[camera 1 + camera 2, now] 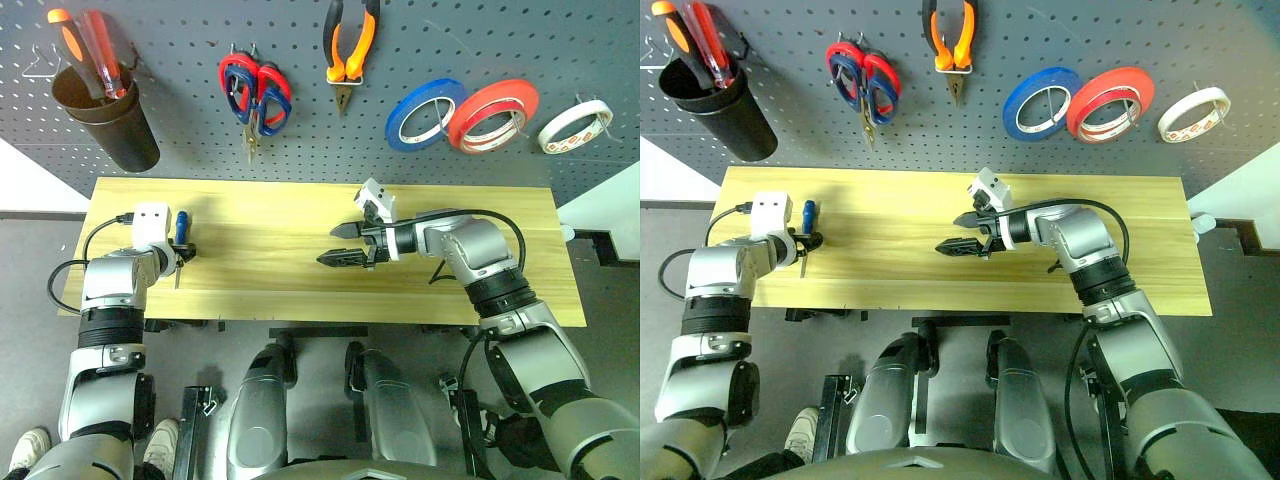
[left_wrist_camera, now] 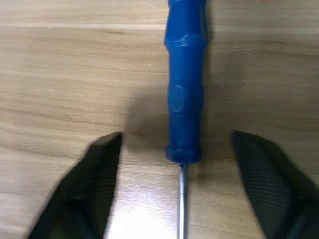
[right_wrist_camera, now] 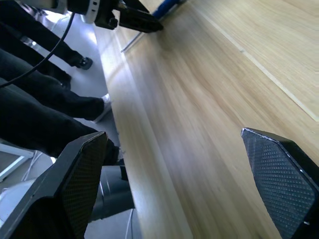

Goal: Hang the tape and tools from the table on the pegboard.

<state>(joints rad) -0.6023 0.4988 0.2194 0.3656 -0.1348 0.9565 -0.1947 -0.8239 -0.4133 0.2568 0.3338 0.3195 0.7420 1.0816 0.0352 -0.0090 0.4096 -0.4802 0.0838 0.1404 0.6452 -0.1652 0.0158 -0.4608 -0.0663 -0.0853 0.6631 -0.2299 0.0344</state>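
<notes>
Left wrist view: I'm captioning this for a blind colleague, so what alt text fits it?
A slim blue-handled screwdriver lies on the light wood-plank table, its metal shaft running between the two black fingers of the left gripper, which stand apart on either side without touching it.

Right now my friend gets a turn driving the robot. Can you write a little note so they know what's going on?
Left gripper: fingers open on either side of the blue-handled screwdriver, not yet gripping; it lies on the table near its left end.
Right gripper: open, empty, over the middle of the table.
Done: cream tape, scissors and pliers already hang on the pegboard.
Left: grab the screwdriver and hang it.
</notes>
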